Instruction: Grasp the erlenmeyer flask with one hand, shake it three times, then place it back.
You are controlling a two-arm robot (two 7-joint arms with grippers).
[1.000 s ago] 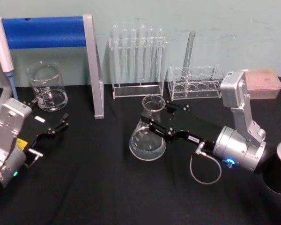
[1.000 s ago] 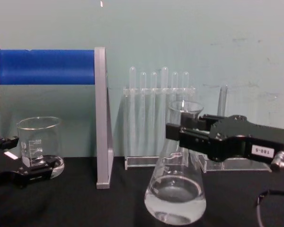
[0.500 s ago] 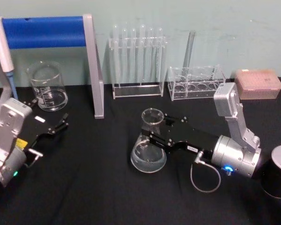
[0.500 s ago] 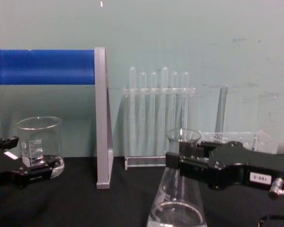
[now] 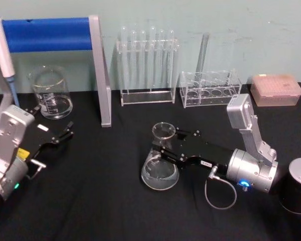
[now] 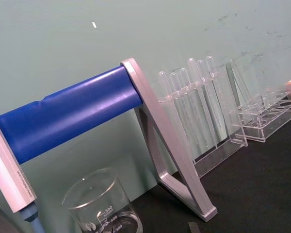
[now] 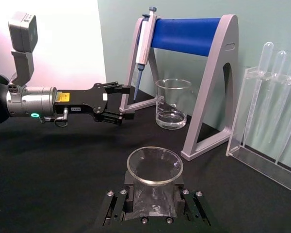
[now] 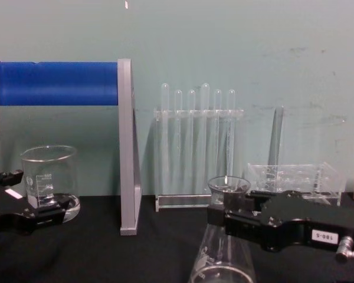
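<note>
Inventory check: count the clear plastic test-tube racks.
2. The tall clear plastic rack of tubes stands by the back wall; the low clear plastic rack with round holes sits right of it.

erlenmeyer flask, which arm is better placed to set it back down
Right. The right gripper is shut on the erlenmeyer flask at its neck; the left gripper is open, off by the beaker.

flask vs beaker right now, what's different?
Shape: the erlenmeyer flask is conical with a narrow neck; the beaker is straight-sided with printed graduations.
Grip: the flask's neck is clamped in the right gripper; the beaker stands free, just beyond the open left gripper.
Place: the flask is mid-table; the beaker is at the back left by the blue stand.
Both are clear glass and upright.
</note>
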